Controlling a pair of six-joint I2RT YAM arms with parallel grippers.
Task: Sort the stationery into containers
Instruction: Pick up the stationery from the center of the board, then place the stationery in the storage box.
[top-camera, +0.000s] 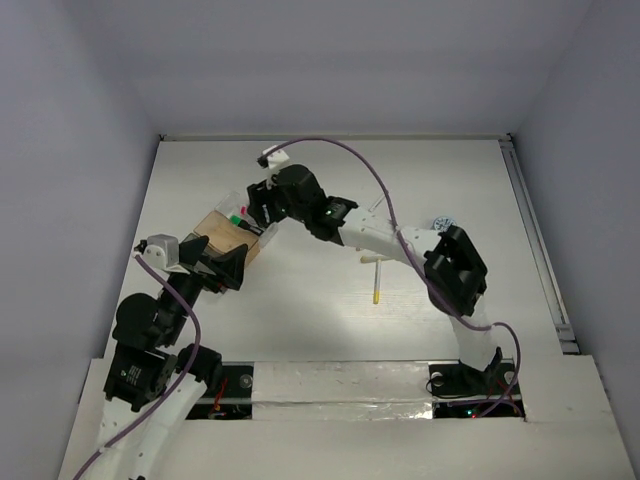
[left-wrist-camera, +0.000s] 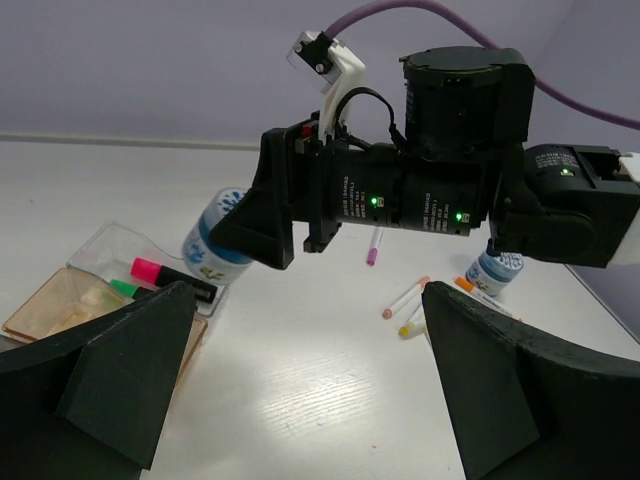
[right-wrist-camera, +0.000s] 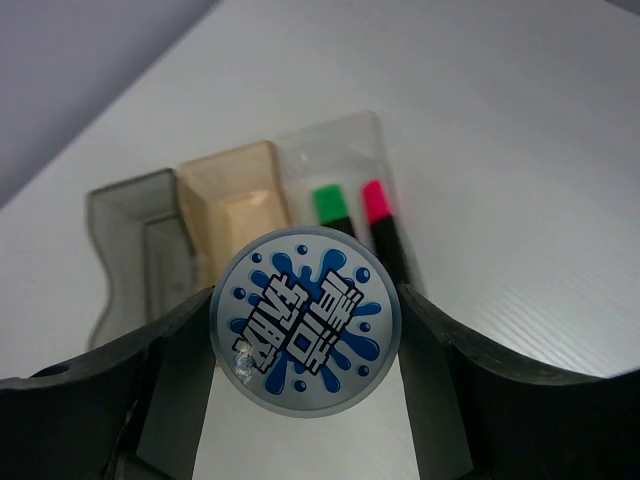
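My right gripper (right-wrist-camera: 305, 345) is shut on a round blue-white bottle (right-wrist-camera: 305, 330), holding it above the table just in front of the containers. It also shows in the left wrist view (left-wrist-camera: 215, 245). The joined trays lie beyond it: smoky grey (right-wrist-camera: 125, 235), tan (right-wrist-camera: 235, 195) and clear (right-wrist-camera: 345, 160). The clear tray holds a green-capped marker (right-wrist-camera: 330, 205) and a pink-capped marker (right-wrist-camera: 378, 200). My left gripper (left-wrist-camera: 305, 390) is open and empty, high over bare table beside the tan tray (left-wrist-camera: 55, 300). Thin white pens (left-wrist-camera: 405, 297) lie loose further right.
A second blue-white bottle (left-wrist-camera: 495, 270) stands beside an orange-tipped pen (left-wrist-camera: 480, 293). A pink-tipped pen (left-wrist-camera: 375, 245) and a yellow-tipped pen (top-camera: 376, 285) lie mid-table. The right arm (top-camera: 390, 235) spans the table from the right base to the trays (top-camera: 228, 235).
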